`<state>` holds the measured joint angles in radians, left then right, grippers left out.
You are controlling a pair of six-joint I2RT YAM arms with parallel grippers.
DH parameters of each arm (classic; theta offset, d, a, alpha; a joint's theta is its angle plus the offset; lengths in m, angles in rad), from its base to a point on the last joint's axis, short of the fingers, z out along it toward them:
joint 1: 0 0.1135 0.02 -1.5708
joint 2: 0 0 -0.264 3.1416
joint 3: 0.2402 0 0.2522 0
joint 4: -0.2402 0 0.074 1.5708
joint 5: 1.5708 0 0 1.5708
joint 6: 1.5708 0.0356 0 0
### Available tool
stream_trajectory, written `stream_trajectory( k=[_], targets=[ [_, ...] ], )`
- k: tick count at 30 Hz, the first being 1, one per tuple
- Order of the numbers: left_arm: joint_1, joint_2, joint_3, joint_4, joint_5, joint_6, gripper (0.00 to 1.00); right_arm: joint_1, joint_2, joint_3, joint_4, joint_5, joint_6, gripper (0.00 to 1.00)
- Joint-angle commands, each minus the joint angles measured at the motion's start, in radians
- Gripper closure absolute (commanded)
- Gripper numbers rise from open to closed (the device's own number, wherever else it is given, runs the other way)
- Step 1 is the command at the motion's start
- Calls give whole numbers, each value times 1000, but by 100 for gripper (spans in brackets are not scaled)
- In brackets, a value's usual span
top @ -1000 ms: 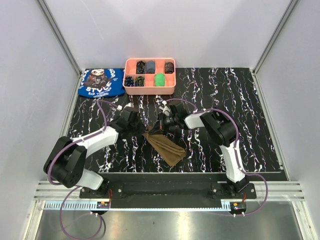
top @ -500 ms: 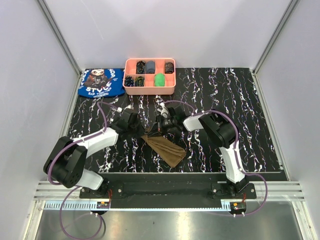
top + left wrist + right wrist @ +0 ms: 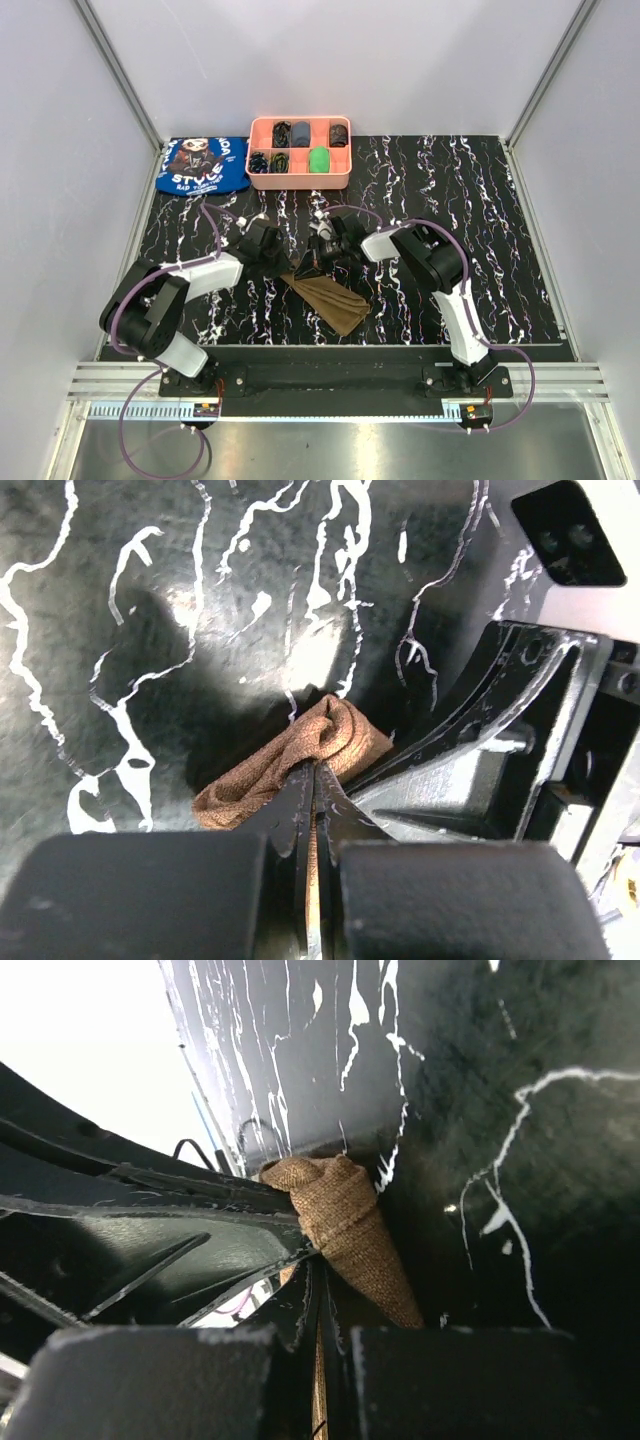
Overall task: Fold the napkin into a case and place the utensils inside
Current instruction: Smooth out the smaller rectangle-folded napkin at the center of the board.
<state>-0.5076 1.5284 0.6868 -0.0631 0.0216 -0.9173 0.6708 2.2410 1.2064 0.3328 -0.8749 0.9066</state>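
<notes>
Black marble-look tabletop (image 3: 500, 250), veined in white, carries everything you are working with, inside pale grey walls. Nearest you, just beyond the arm bases, the olive-brown napkin (image 3: 330, 298) of coarse woven cloth lies as a folded, creased strip running from near right to far left. Its far-left corner is bunched into a small roll, and both of your arms meet on it.

Your left pincer (image 3: 312, 780) is clenched on that corner, with the cloth pinched between its black fingertips. The left wrist view shows the weave puckered just ahead of them. Your right pincer (image 3: 318, 1272) is likewise clamped on the napkin, and a tapered cone of fabric stands out past its tips. The two pincers sit close together.

Farther back, at the rear edge, a salmon-pink plastic compartment tray (image 3: 299, 181) holds small dark items and one green piece (image 3: 319, 160). Left of it lies a blue cloth (image 3: 203, 165) with a cartoon face and white lettering, of which you can read "STYLE".
</notes>
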Motion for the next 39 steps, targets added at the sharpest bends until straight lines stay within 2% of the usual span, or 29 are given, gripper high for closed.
stream_trajectory(
  k=[1,4,5,9,12,13,15,16,19,22,25,26,29,30,35,39],
  targets=[
    [-17,35,-46,84,20,5,100,20,-110,24,-164,56,-133,99],
    [-17,9,-44,69,9,12,100,7,-202,39,-311,131,-221,91],
    [-17,-8,-44,66,6,18,100,6,-236,54,-361,143,-242,85],
    [-17,-33,-30,33,6,31,100,-4,-302,68,-512,178,-319,80],
    [-17,-47,-7,5,18,44,91,-2,-356,73,-607,231,-382,73],
    [-17,-54,-3,-1,21,47,82,-4,-371,65,-630,258,-400,71],
    [-17,-88,14,-30,23,61,72,-2,-422,61,-722,347,-474,61],
    [-17,-120,19,-46,24,72,63,-4,-449,56,-757,378,-498,59],
    [-19,-198,51,-124,32,104,57,-2,-501,24,-862,454,-566,47],
    [-23,-282,40,-173,47,104,56,-2,-547,-16,-893,499,-580,38],
    [-49,-333,-12,-175,95,65,57,3,-587,-47,-900,496,-583,35],
    [-64,-346,-42,-170,104,49,65,12,-599,-54,-900,499,-590,32],
    [-149,-364,-111,-101,151,-17,78,52,-633,-74,-911,530,-626,26],
    [-170,-360,-130,-66,167,-41,85,67,-638,-80,-916,543,-635,24],
    [-273,-295,-214,182,192,-163,94,85,-647,-99,-933,577,-681,19],
    [-310,-211,-208,210,170,-195,97,115,-653,-113,-928,580,-681,22]
  ],
)
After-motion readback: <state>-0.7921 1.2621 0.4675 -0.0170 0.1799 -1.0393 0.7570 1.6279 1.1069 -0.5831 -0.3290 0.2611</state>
